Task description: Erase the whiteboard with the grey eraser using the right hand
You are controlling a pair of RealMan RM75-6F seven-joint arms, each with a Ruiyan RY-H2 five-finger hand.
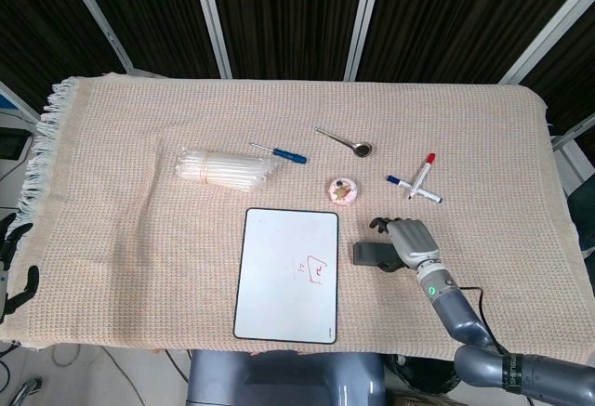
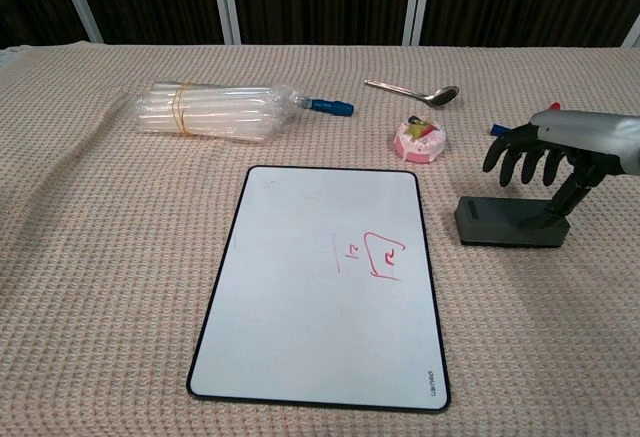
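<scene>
- Grey eraser point(image 1: 370, 255) point(image 2: 505, 223) lies flat on the woven cloth point(image 1: 121, 220) point(image 2: 90, 257), just right of the whiteboard point(image 1: 286, 276) point(image 2: 325, 287).
- Red marks point(image 1: 312, 267) point(image 2: 380, 255) show on the board's right half.
- Right hand point(image 1: 409, 242) point(image 2: 545, 157) hangs over the eraser's right end, dark fingers point(image 2: 515, 162) spread and curled downward, thumb reaching to the eraser's near edge; no firm grasp shows.
- Left hand point(image 1: 13, 271) sits off the table's left edge, fingers apart, holding nothing.
- Markers point(image 1: 416, 183) lie beyond the right hand.
</scene>
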